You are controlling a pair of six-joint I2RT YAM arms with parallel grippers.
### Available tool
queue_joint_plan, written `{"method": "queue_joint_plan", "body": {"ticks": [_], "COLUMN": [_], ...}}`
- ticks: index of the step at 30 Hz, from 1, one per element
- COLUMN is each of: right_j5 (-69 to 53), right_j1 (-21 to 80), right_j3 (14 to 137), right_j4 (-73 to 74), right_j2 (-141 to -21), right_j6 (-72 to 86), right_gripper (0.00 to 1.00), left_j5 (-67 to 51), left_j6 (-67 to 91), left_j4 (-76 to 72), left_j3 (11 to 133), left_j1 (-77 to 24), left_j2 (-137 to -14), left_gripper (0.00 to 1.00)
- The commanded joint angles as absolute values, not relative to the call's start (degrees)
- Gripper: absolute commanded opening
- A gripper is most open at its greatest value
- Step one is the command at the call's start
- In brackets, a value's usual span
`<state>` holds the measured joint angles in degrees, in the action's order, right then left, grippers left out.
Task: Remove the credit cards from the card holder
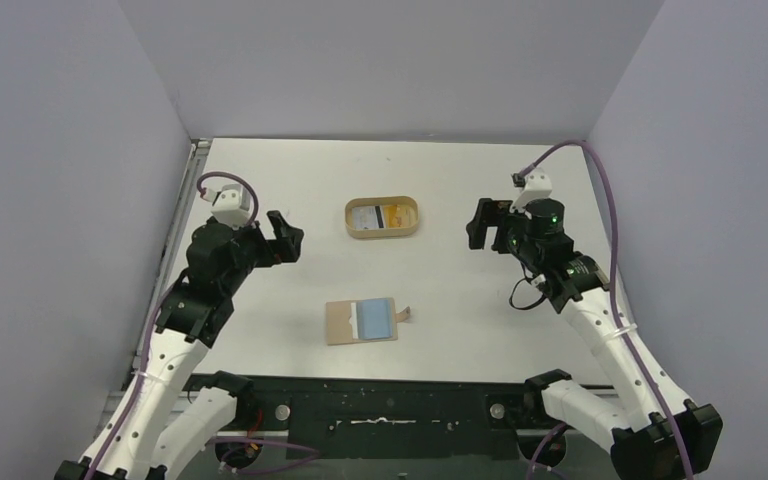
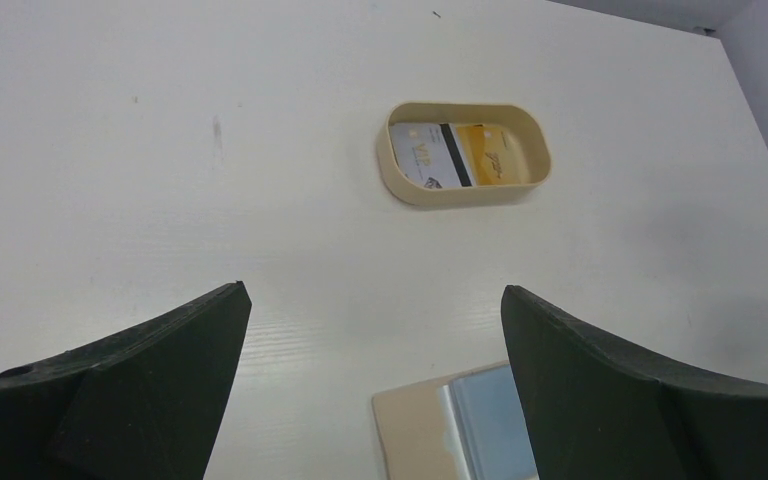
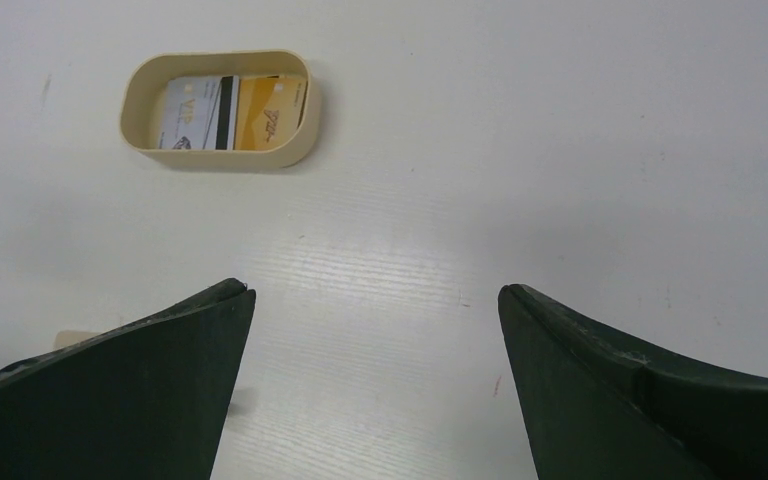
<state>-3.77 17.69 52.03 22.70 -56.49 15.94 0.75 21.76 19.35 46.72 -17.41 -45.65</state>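
Observation:
The tan card holder [image 1: 340, 322] lies flat on the table near the front middle, its small tab [image 1: 407, 313] sticking out to the right. Light blue card [image 1: 372, 319] sleeves lie on its right half. A yellow-orange card [image 1: 400, 215] lies in the oval tray. My left gripper [image 1: 285, 237] is open and empty, above the table left of the tray. My right gripper [image 1: 478, 224] is open and empty, right of the tray. In the left wrist view the holder [image 2: 415, 430] and blue sleeves [image 2: 490, 420] show between my open fingers [image 2: 370, 290]. The right wrist view shows open fingers [image 3: 375, 290] over bare table.
The oval tan tray [image 1: 383, 237] stands at the back middle, holding a white card with a dark stripe [image 1: 367, 216] beside the yellow one. It also shows in the left wrist view [image 2: 460, 195] and the right wrist view [image 3: 220, 158]. Grey walls enclose the table.

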Motion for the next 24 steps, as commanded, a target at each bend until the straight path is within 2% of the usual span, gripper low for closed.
{"method": "queue_joint_plan", "body": {"ticks": [1,12,20,24], "right_j5": [3.12,5.24,13.33,9.53], "right_j1": [17.93,17.87,17.87,17.89], "right_j3": [51.84,54.48,53.53,53.06], "right_j4": [18.77,19.50,18.15,17.96], "right_j2": [-55.67,-61.52,-61.74,-60.48], "right_j6": [17.29,21.09,26.89,25.21], "right_gripper": [1.00,1.00,1.00,1.00], "left_j5": [6.49,8.36,9.96,9.23], "left_j6": [19.67,14.73,14.47,15.31], "left_j4": [12.35,14.99,12.51,13.66], "left_j3": [44.06,44.94,44.05,45.51], "left_j1": [-17.05,-17.05,-17.05,-17.08], "left_j2": [-41.34,-43.24,-42.61,-43.20], "left_gripper": [0.97,0.97,0.97,0.97]}}
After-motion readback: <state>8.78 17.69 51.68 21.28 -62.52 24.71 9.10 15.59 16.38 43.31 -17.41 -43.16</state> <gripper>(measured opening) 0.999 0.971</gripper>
